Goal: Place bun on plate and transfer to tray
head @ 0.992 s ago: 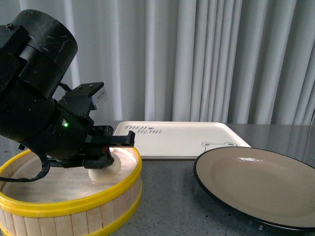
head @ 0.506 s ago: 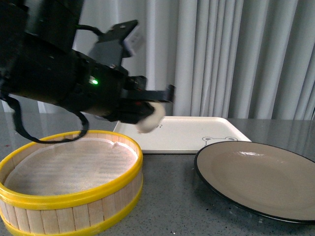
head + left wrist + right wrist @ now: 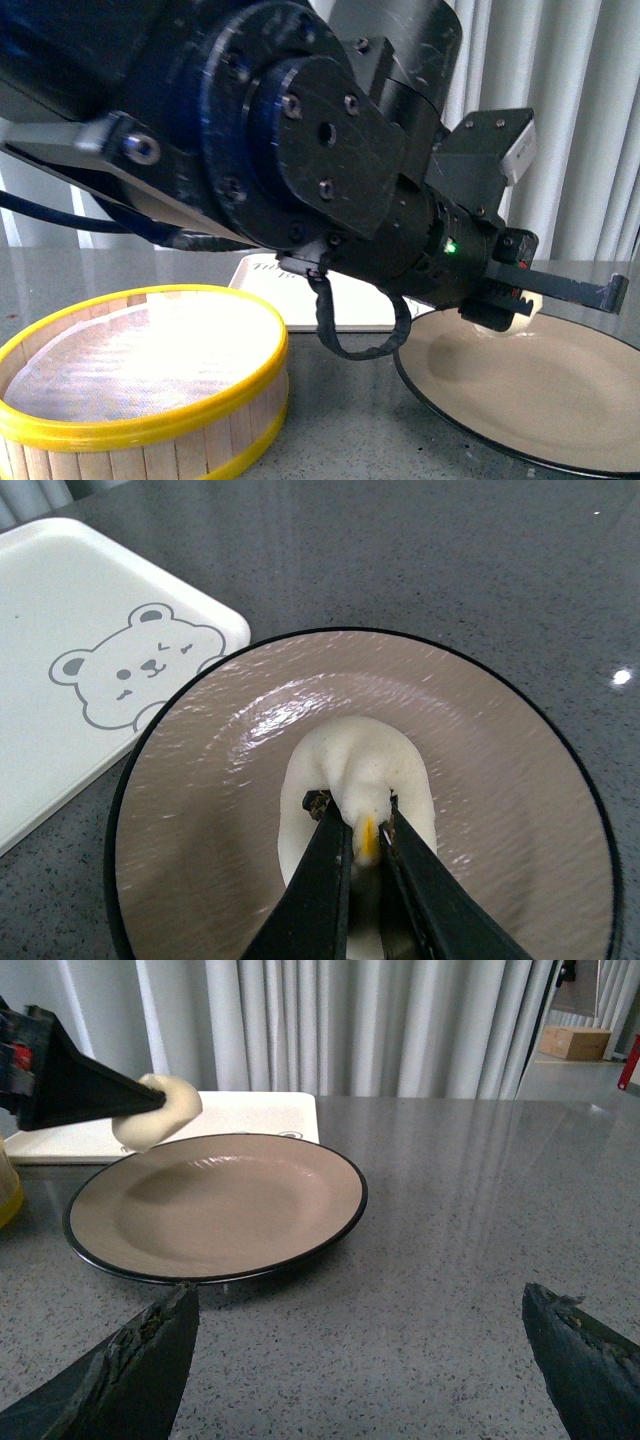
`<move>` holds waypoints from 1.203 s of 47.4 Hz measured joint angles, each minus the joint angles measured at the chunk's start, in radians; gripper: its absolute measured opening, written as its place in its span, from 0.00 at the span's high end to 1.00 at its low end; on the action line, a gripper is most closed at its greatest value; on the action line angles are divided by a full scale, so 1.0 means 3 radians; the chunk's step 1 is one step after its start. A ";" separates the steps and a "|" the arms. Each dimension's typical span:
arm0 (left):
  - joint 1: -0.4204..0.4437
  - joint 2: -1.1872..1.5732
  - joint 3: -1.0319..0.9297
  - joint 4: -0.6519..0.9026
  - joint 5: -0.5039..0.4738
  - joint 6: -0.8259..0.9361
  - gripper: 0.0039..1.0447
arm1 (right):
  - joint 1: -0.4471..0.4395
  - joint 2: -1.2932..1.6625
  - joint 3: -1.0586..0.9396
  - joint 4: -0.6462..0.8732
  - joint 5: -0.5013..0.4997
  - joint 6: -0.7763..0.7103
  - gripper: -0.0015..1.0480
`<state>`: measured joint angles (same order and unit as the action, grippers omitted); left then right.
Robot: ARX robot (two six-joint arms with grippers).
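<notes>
My left gripper (image 3: 545,293) is shut on the cream-white bun (image 3: 497,318) and holds it just above the far-left part of the grey-beige, black-rimmed plate (image 3: 520,400). In the left wrist view the black fingers (image 3: 322,870) pinch the bun (image 3: 360,765) over the plate's face (image 3: 500,780). In the right wrist view the bun (image 3: 160,1110) hangs over the plate's far-left rim (image 3: 220,1210). The white bear tray (image 3: 80,630) lies just behind the plate and is mostly hidden by the arm in the front view (image 3: 355,305). My right gripper (image 3: 360,1360) is open and empty, low over the table in front of the plate.
The yellow-rimmed wooden steamer basket (image 3: 150,420), lined with white cloth and holding nothing, stands at the front left. The grey speckled table (image 3: 450,1210) stretches to the right of the plate. White curtains hang behind.
My left gripper has lifted the bun out of the steamer basket and carried it to the right, from over the basket to over the plate.
</notes>
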<state>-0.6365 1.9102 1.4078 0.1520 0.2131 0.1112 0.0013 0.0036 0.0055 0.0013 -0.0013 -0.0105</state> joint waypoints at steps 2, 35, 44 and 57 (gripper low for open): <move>-0.0011 0.0071 0.0072 -0.0064 -0.0037 -0.0010 0.96 | 0.0000 0.0000 0.0000 0.0000 0.0000 0.0000 0.08; -0.0239 0.0643 0.0884 -0.1071 -0.0338 0.0003 0.96 | 0.0000 0.0000 0.0000 0.0000 0.0000 0.0000 0.08; -0.0289 0.0666 0.0904 -0.1039 -0.0394 -0.0029 0.93 | 0.0000 0.0000 0.0000 0.0000 0.0000 0.0000 0.08; -0.0323 0.0694 0.0941 -0.1130 -0.0326 -0.0181 0.48 | 0.0000 0.0000 0.0000 0.0000 0.0000 0.0000 0.08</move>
<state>-0.7334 2.1185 1.6901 -0.1871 0.1154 0.0570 0.0013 0.0036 0.0055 0.0013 -0.0013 -0.0105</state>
